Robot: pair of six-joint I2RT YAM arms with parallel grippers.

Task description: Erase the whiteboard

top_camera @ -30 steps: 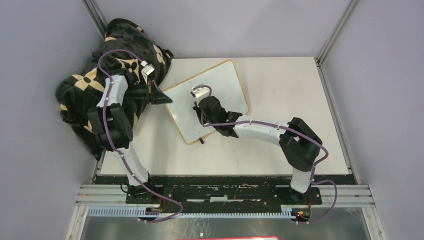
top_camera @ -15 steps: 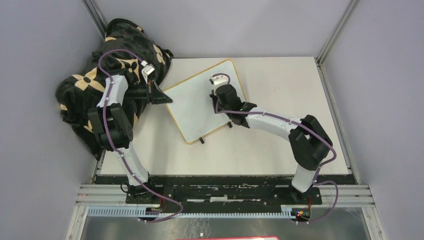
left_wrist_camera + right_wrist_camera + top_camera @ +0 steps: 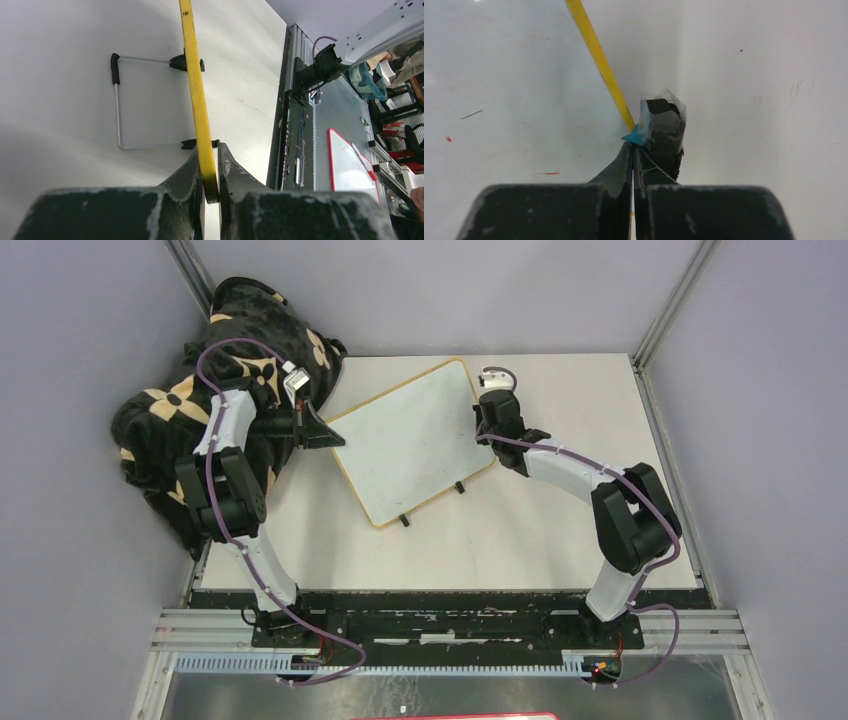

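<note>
Sliding from the middle of the whiteboard [image 3: 410, 445] to its right-hand edge over the last second, the right gripper [image 3: 492, 425] now sits near the board's upper right corner, right of centre in the overhead view. Its wrist camera shows the fingers pinched together on a small dark eraser pad [image 3: 663, 127] with a blue corner. The pad is at the yellow frame [image 3: 596, 55], which looks like the end of a wiping stroke. Left of the frame the white surface carries only a short black line and faint red flecks [image 3: 546, 173], so the erasing seems nearly done. The left gripper [image 3: 318, 430] has not shifted. It clamps the board's left corner, jaws closed on the frame, apparently to steady the board against the wiping. The board stands propped up, turned diagonally on the white table [image 3: 540, 530], upper centre of the overhead frame. A black-and-tan flowered blanket [image 3: 170, 410] is bunched at upper left, behind the left arm.
</note>
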